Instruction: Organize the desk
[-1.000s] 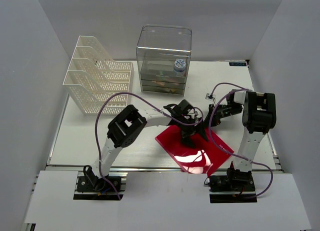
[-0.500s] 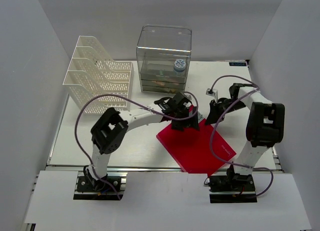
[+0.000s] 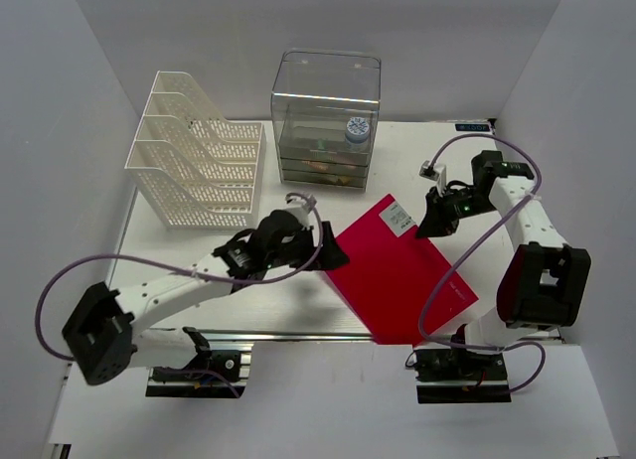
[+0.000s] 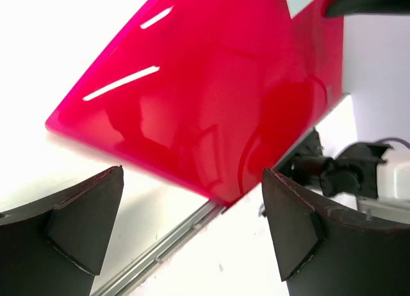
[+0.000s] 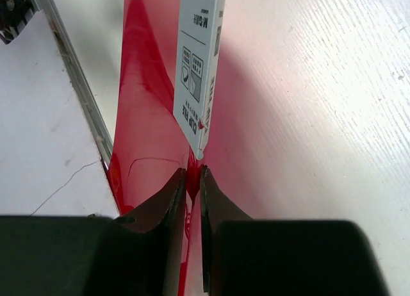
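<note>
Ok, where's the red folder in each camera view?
Top external: red folder centre-right, its near corner reaching the front rail.
Left wrist: folder fills the upper middle, rail below.
Right wrist: folder edge-on, left of centre, pinched by the right claw; rail at left.
Shared landmark: the rail.

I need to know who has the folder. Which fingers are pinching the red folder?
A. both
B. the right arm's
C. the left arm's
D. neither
B: the right fingers are closed on the edge of the red folder, while the left fingers stand wide apart, holding nothing.
</note>
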